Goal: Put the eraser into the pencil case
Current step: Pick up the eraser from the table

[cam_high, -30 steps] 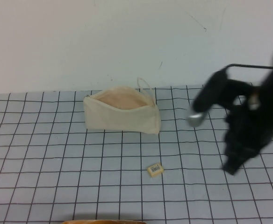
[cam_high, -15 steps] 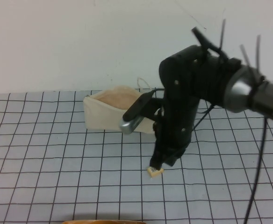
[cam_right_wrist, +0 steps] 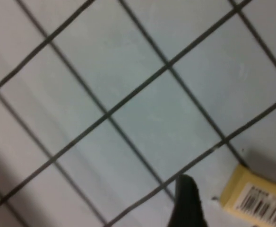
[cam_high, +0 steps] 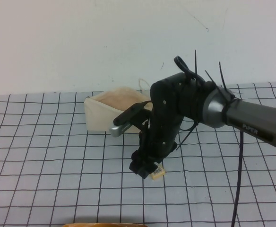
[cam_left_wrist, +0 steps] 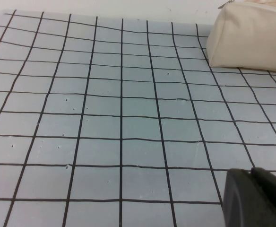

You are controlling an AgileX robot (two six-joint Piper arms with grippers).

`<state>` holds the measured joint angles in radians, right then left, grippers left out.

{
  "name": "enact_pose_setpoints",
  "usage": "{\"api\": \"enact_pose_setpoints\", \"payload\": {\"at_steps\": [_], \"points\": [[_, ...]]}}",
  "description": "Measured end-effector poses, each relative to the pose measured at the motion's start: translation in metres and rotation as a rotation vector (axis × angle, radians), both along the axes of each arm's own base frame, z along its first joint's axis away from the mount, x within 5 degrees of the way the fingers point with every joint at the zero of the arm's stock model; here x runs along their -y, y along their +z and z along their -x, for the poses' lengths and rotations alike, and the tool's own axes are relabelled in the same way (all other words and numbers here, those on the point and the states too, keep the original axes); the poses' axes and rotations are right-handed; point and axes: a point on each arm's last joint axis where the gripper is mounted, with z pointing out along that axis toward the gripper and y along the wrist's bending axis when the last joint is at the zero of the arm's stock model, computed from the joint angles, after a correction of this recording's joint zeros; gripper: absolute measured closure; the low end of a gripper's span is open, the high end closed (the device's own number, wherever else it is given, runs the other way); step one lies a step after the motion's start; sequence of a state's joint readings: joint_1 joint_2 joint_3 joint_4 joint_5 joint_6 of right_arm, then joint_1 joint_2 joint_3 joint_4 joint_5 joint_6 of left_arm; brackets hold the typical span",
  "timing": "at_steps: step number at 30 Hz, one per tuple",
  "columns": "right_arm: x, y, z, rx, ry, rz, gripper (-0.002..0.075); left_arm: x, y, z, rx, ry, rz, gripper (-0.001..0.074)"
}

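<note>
The eraser [cam_high: 158,172], a small cream-yellow block with a barcode label, lies on the grid mat in front of the pencil case. The cream pencil case [cam_high: 102,116] stands behind it, its mouth open upward and showing the pinkish lining; my right arm hides its right end. My right gripper [cam_high: 146,169] is low over the mat, right beside the eraser, and open. In the right wrist view one dark fingertip [cam_right_wrist: 187,201] sits just next to the eraser [cam_right_wrist: 256,198], not touching it. My left gripper [cam_left_wrist: 256,198] is out of the high view, shut and empty, with the pencil case [cam_left_wrist: 251,38] far ahead of it.
The grid-lined mat [cam_high: 43,156] covers the table up to a white wall [cam_high: 81,42]. A brown curved edge [cam_high: 105,224] shows at the near border. The right arm's cable [cam_high: 237,179] hangs over the mat's right part.
My right arm has swung in from the right, across the front of the pencil case, and dropped its gripper down next to the eraser. The eraser and pencil case have not moved.
</note>
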<state>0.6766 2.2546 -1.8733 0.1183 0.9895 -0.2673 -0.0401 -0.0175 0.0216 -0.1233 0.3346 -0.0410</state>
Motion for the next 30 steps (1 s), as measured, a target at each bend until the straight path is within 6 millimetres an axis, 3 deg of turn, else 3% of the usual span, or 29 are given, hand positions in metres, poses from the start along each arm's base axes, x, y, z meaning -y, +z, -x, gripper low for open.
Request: {"api": "enact_pose_setpoints", "payload": {"at_steps": [6,22,26,30], "points": [[0.001,-0.018,-0.007,0.013,-0.046,0.041,0.0289,0.000,0.000,0.000,0.000,0.000,0.000,0.0737],[0.003,-0.027,-0.008,-0.033,-0.107,0.036,0.0303,0.000,0.000,0.000,0.000,0.000,0.000,0.0737],[0.003,-0.026,-0.006,-0.060,-0.107,0.049,0.0399,0.000,0.000,0.000,0.000,0.000,0.000,0.0737],[0.002,-0.015,-0.007,-0.090,-0.085,0.069,0.0410,0.000,0.000,0.000,0.000,0.000,0.000,0.0737]]}}
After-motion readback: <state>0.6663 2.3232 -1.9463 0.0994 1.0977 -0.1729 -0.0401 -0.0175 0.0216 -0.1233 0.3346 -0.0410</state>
